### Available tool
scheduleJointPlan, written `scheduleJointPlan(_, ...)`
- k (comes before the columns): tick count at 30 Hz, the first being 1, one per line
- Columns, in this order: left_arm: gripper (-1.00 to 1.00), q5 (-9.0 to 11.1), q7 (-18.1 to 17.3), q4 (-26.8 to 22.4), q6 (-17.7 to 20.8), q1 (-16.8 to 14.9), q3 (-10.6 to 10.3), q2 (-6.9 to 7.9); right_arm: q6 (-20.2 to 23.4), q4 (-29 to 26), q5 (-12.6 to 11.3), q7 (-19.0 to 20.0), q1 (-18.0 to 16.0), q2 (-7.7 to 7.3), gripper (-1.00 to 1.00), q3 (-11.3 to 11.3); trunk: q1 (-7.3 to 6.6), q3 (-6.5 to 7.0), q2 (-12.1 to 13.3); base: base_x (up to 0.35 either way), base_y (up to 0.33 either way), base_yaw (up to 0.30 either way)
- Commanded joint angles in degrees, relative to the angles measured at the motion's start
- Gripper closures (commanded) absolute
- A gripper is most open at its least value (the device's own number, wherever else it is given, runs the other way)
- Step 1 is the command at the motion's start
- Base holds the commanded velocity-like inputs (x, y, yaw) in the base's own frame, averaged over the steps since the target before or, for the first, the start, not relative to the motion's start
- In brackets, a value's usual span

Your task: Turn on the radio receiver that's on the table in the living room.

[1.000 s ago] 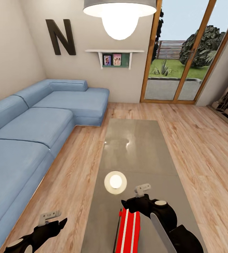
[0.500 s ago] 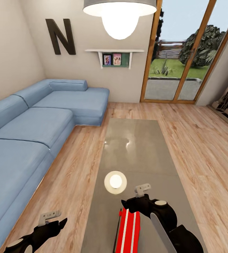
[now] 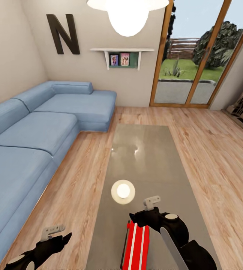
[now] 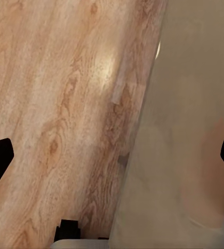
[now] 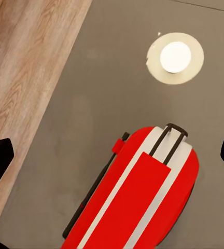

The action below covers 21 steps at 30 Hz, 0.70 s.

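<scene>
On glossy table (image 3: 144, 157): red radio receiver (image 3: 136, 243); plank floor (image 3: 219, 157); both jaws apart.

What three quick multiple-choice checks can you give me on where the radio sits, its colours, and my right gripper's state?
1. Where is the radio receiver?
A. on the blue sofa
B. on the table, at its near end
C. on the wood floor

2. What colours does the radio's upper face show?
A. red with white stripes
B. black with yellow stripes
C. plain blue

3. How does the right gripper stand?
A. shut on the radio's handle
B. open above the radio
C. shut on the lamp

Answers:
1 B, the head view shows it on the grey top near the robot.
2 A, the right wrist view shows red and white bands.
3 B, its fingertips sit wide apart at the wrist view's edges, holding nothing.
</scene>
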Motion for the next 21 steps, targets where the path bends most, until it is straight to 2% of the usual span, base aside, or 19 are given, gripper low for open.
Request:
scheduleJointPlan(1,-1.00,0.0,0.0,0.0,0.0,0.0,0.0,-0.01,0.0,0.0,0.0,0.0,0.0,0.00,-1.00,0.0,0.00,-0.10,0.0,0.000,0.000,0.000)
scheduleJointPlan(21,-1.00,0.0,0.0,0.0,0.0,0.0,0.0,0.01,-0.3,0.0,0.0,-0.2,0.0,-0.09,-1.00,-0.1,0.00,-1.95,0.0,0.000,0.000,0.000)
